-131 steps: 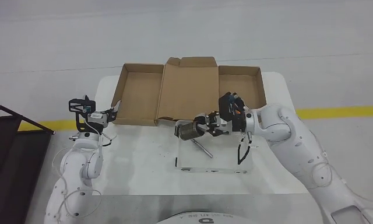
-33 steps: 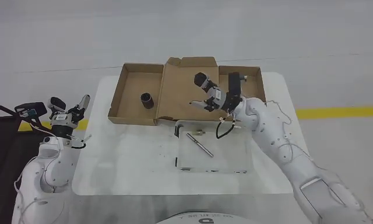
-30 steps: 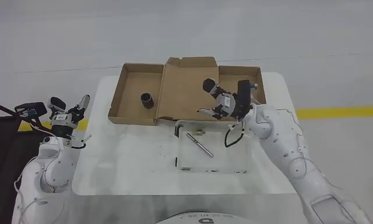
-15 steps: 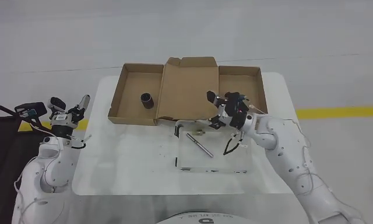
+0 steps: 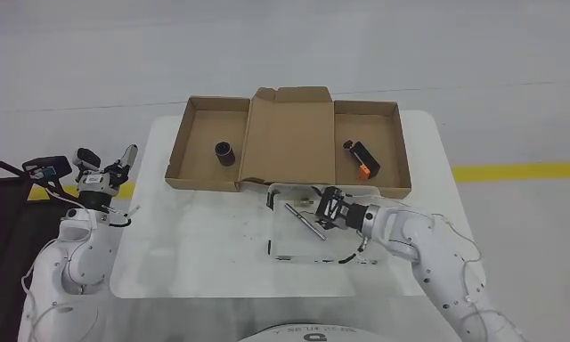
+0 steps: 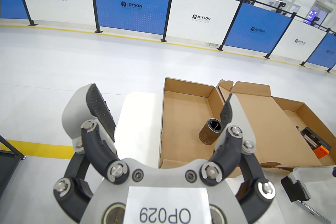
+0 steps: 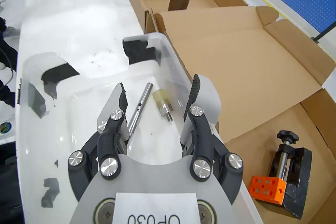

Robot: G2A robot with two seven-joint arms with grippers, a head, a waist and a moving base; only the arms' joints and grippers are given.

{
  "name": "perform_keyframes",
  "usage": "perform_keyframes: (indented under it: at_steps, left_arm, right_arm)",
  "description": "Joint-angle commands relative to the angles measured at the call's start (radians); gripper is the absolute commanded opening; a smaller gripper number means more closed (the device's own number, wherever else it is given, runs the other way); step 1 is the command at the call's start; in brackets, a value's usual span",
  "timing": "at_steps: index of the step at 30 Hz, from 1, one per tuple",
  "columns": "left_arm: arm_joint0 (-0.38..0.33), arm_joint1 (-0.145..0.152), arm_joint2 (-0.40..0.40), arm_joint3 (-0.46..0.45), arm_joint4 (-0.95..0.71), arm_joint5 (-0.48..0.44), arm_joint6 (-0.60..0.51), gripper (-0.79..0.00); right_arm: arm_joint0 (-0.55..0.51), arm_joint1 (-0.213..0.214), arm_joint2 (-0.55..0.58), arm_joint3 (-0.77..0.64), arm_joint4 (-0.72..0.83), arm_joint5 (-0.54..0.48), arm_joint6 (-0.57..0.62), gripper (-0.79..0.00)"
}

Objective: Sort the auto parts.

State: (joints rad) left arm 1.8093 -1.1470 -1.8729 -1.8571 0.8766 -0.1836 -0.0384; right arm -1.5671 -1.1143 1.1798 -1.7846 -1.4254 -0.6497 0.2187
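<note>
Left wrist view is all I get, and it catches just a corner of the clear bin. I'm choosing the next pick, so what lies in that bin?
Observer: A steel rod and a small pale-capped stud lie side by side on the floor of the bin.
Operator: Where is the right claw?
Observer: It hangs open over the bin, and in its own wrist view the rod and the stud sit between its fingers.
Operator: I see just an edge of the black and orange part. What is it like?
Observer: It is a black clamp-like block with an orange block at one end and a steel pin topped by a black knob.
</note>
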Motion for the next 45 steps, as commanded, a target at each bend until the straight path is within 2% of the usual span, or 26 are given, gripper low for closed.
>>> perform_keyframes:
  at_steps: [1, 3, 5, 6, 11, 13, 16, 22, 26, 28, 29, 31, 33, 34, 40, 42, 45]
  left_arm:
    - [0.0, 0.0, 0.0, 0.0, 0.0, 0.0, 0.0, 0.0]
    - [0.0, 0.0, 0.0, 0.0, 0.0, 0.0, 0.0, 0.0]
    - [0.0, 0.0, 0.0, 0.0, 0.0, 0.0, 0.0, 0.0]
    - [0.0, 0.0, 0.0, 0.0, 0.0, 0.0, 0.0, 0.0]
    - [0.0, 0.0, 0.0, 0.0, 0.0, 0.0, 0.0, 0.0]
    - [0.0, 0.0, 0.0, 0.0, 0.0, 0.0, 0.0, 0.0]
    - [0.0, 0.0, 0.0, 0.0, 0.0, 0.0, 0.0, 0.0]
    - [0.0, 0.0, 0.0, 0.0, 0.0, 0.0, 0.0, 0.0]
    - [0.0, 0.0, 0.0, 0.0, 0.0, 0.0, 0.0, 0.0]
    - [0.0, 0.0, 0.0, 0.0, 0.0, 0.0, 0.0, 0.0]
    - [0.0, 0.0, 0.0, 0.0, 0.0, 0.0, 0.0, 0.0]
    - [0.0, 0.0, 0.0, 0.0, 0.0, 0.0, 0.0, 0.0]
    - [0.0, 0.0, 0.0, 0.0, 0.0, 0.0, 0.0, 0.0]
    - [0.0, 0.0, 0.0, 0.0, 0.0, 0.0, 0.0, 0.0]
    - [0.0, 0.0, 0.0, 0.0, 0.0, 0.0, 0.0, 0.0]
    - [0.0, 0.0, 0.0, 0.0, 0.0, 0.0, 0.0, 0.0]
    - [0.0, 0.0, 0.0, 0.0, 0.0, 0.0, 0.0, 0.0]
  right_arm:
    - [0.003, -0.001, -0.013, 0.002, -0.009, 0.014, 0.042, -0.274]
    - [0.011, -0.003, -0.031, 0.002, -0.014, 0.031, 0.09, -0.256]
    - [0.02, -0.005, -0.044, 0.007, -0.018, 0.039, 0.123, -0.172]
    - [0.025, -0.006, -0.054, 0.012, -0.017, 0.037, 0.143, -0.169]
    - [0.071, -0.015, -0.119, 0.049, -0.03, 0.035, 0.24, -0.274]
    - [0.089, -0.021, -0.147, 0.07, -0.033, 0.046, 0.26, -0.379]
    - [0.131, -0.035, -0.201, 0.115, -0.038, 0.078, 0.272, -0.453]
    - [0.173, -0.049, -0.247, 0.168, -0.043, 0.119, 0.297, -0.468]
    - [0.184, -0.053, -0.26, 0.181, -0.044, 0.138, 0.315, -0.508]
    - [0.186, -0.054, -0.261, 0.183, -0.045, 0.145, 0.322, -0.573]
    - [0.187, -0.054, -0.261, 0.183, -0.047, 0.15, 0.33, -0.637]
    - [0.186, -0.053, -0.259, 0.183, -0.048, 0.155, 0.341, -0.68]
    - [0.185, -0.052, -0.257, 0.182, -0.049, 0.157, 0.358, -0.782]
    - [0.185, -0.052, -0.256, 0.182, -0.049, 0.155, 0.362, -0.785]
    - [0.154, -0.038, -0.22, 0.133, -0.042, 0.104, 0.316, -0.785]
    - [0.127, -0.028, -0.189, 0.097, -0.041, 0.084, 0.262, -0.785]
    - [0.12, -0.016, -0.142, 0.117, -0.052, 0.051, 0.138, -0.785]
